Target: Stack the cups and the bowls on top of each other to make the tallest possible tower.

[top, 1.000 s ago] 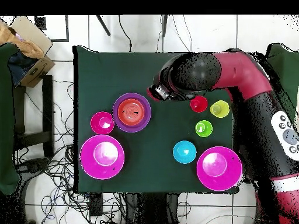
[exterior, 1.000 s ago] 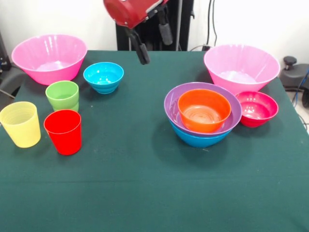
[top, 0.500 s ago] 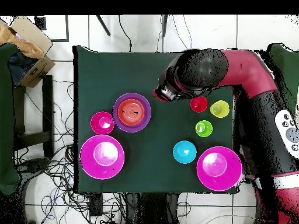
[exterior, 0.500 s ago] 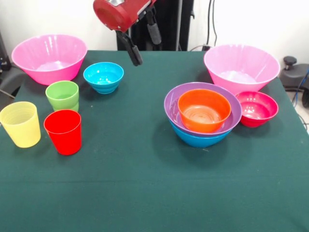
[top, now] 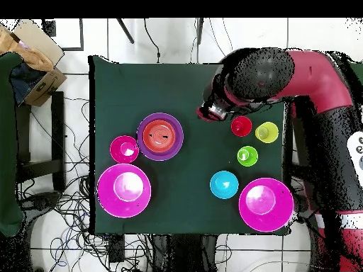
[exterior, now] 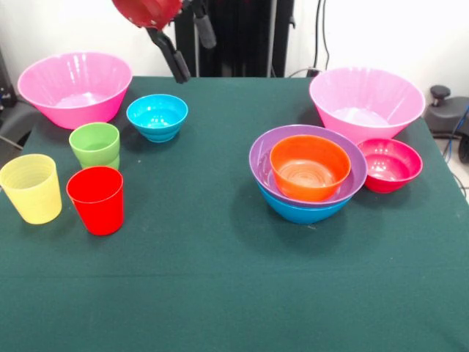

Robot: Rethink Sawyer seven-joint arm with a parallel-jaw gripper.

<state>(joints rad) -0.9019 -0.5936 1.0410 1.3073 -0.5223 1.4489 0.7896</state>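
The tower is a nested pile: an orange bowl (exterior: 310, 167) in a purple bowl (exterior: 262, 157) in a blue bowl (exterior: 300, 213), right of centre; it also shows in the overhead view (top: 160, 136). A big pink bowl (exterior: 366, 103) and a crimson bowl (exterior: 390, 165) stand beside it. At the left stand the other pink bowl (exterior: 73, 88), a cyan bowl (exterior: 157, 116), and the green cup (exterior: 95, 144), yellow cup (exterior: 31, 188) and red cup (exterior: 96, 199). My gripper (exterior: 190, 48) hangs open and empty, high above the table's near half, up and right of the cyan bowl; it also shows overhead (top: 211, 112).
The green table (exterior: 220, 293) carries everything. In the overhead view the arm (top: 312, 78) reaches over the cups' side, and a cardboard box (top: 32, 60) and cables lie on the floor beside the table.
My gripper has moved up and to the left in the front view, away from the pile and towards the cups' side. It stays open and empty. No bowl or cup has moved.
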